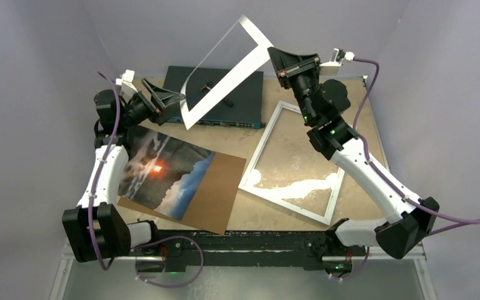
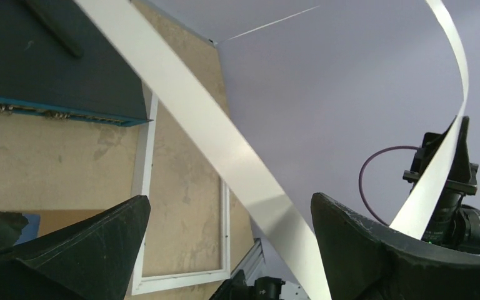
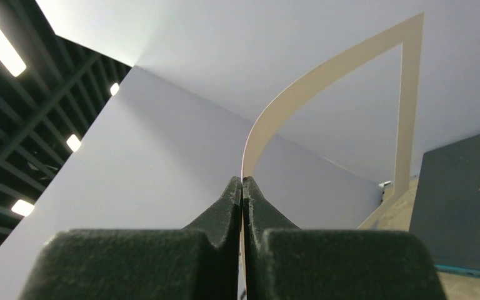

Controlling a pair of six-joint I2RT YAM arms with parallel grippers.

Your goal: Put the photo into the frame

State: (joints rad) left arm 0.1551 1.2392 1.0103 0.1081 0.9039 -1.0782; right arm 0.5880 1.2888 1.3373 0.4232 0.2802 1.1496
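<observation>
Right gripper (image 1: 274, 55) is pressed tight on the mat (image 1: 225, 87), pinching only the thin edge by its right corner. The sheet hangs in the air, bowed, sloping down to the left over the switch (image 1: 247, 103). That's the worry: a small pinch on a big floppy sheet. Swing the arm fast and the mat could slip out, or crease where it curves. Its low end sits well above the switch, so only a deep dip could snag it there.

Left gripper (image 1: 176, 100) is spread wide, and from its own camera the mat's lower strip runs between the two fingers, touching neither as far as I can tell. If it closes off-line it could kink that strip. And with both grippers on the sheet, any pull apart could tear it.

The photo (image 1: 162, 169) lies flat on the board (image 1: 222, 187) at the near left, not in the frame yet. The frame (image 1: 260, 144) lies flat on the table (image 1: 256, 212) to the right, just beside the board, its glass bare and catching glare. A dropped mat could land across either one. The photo looks glossy and flat, so I'd expect it to slide rather than lift.

Poses now. The right arm rises from the near right and reaches far, its fingers aimed left into the mat. The left arm runs up the left side with its wrist bent right, fingers pointing at the mat's low end.
</observation>
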